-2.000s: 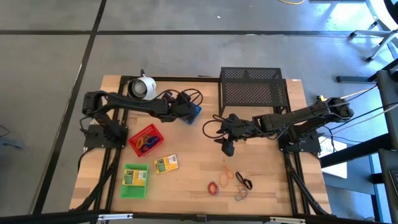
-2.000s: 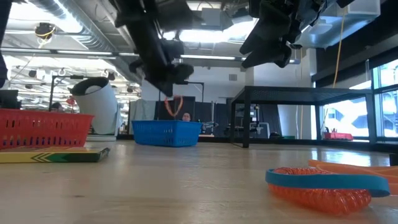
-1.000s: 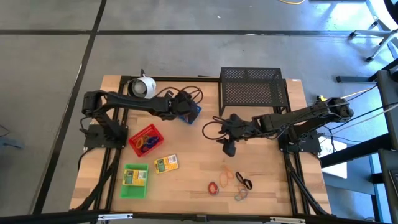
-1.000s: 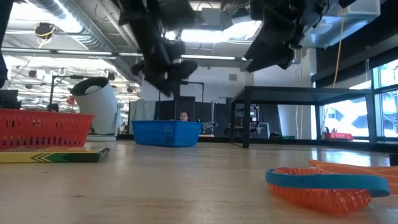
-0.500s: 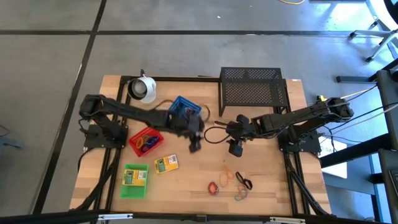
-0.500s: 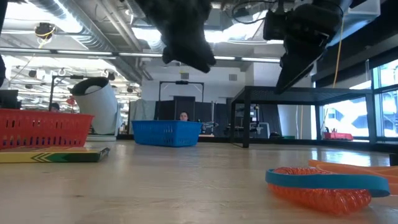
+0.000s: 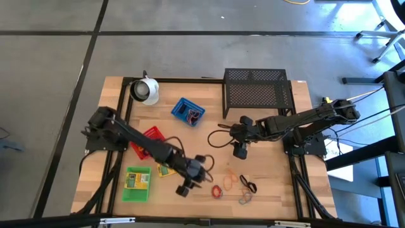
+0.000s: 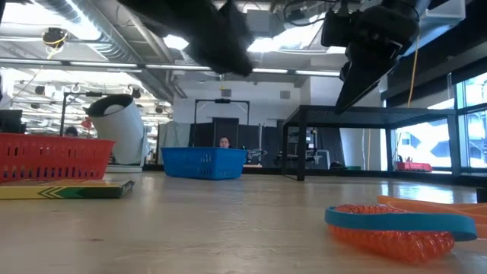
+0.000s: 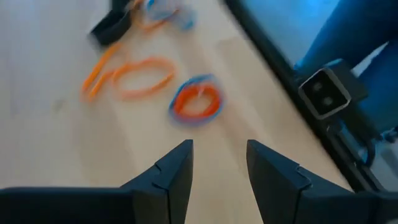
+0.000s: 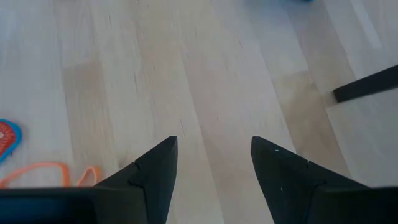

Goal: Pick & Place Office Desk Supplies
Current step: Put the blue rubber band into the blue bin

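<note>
Several coloured loops lie flat on the wood near the table's front edge: a red-and-blue loop (image 7: 217,190), an orange loop (image 7: 229,182), a black loop (image 7: 248,185) and a grey loop (image 7: 243,199). My left gripper (image 7: 190,185) (image 9: 219,149) hangs open and empty just left of them, with the red-and-blue loop (image 9: 196,102) ahead of its fingers. My right gripper (image 7: 239,151) (image 10: 214,146) hangs open and empty over bare wood at mid-table. The blue tray (image 7: 188,111) holds a few loops. The red tray (image 7: 152,134) is partly under my left arm. A yellow-green box lies in the green tray (image 7: 137,183).
The black wire-mesh rack (image 7: 256,88) stands at the far right, and a white round object (image 7: 145,90) at the far left. A second yellow-green box (image 7: 166,170) lies half hidden under my left arm. The table's black front frame (image 9: 323,99) runs close by the left gripper.
My left gripper has swung from above the blue tray at the far side toward the table's near edge, to a spot beside the loops, rolling and tipping as it went, and it opened. My right gripper has tipped a little further down in place.
</note>
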Controlling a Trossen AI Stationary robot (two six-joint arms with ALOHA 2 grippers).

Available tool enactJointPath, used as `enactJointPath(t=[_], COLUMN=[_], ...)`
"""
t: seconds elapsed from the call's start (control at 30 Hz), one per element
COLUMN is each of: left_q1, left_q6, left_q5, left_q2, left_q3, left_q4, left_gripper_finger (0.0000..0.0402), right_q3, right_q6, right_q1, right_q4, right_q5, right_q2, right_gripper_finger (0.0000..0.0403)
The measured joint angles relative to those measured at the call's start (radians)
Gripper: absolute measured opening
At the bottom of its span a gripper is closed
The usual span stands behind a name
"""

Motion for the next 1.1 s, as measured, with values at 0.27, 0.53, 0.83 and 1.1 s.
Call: enactJointPath(t=[0.27,0.53,0.83,1.1], left_q1=[-0.022,-0.023,-0.026,-0.053], left_q6=[0.033,0.173,0.287,0.36], left_q5=[-0.016,0.001,0.071,0.085], left_q2=[0.13,0.24,0.353,0.401], left_q3=[0.0,0.041,0.147,0.17], left_q4=[0.2,0.283,0.289,0.28], left_gripper_finger=[0.0143,0.0143,0.0143,0.0128], right_q3=[0.0,0.0,0.0,0.0], right_q6=[0.0,0.0,0.002,0.005], right_q1=[0.0,0.0,0.0,0.0], right_q4=[0.001,0.002,0.005,0.004], right_q5=[0.0,0.0,0.0,0.0], right_q2=[0.0,0.0,0.0,0.0], right_gripper_finger=[0.0207,0.0207,0.0207,0.0207])
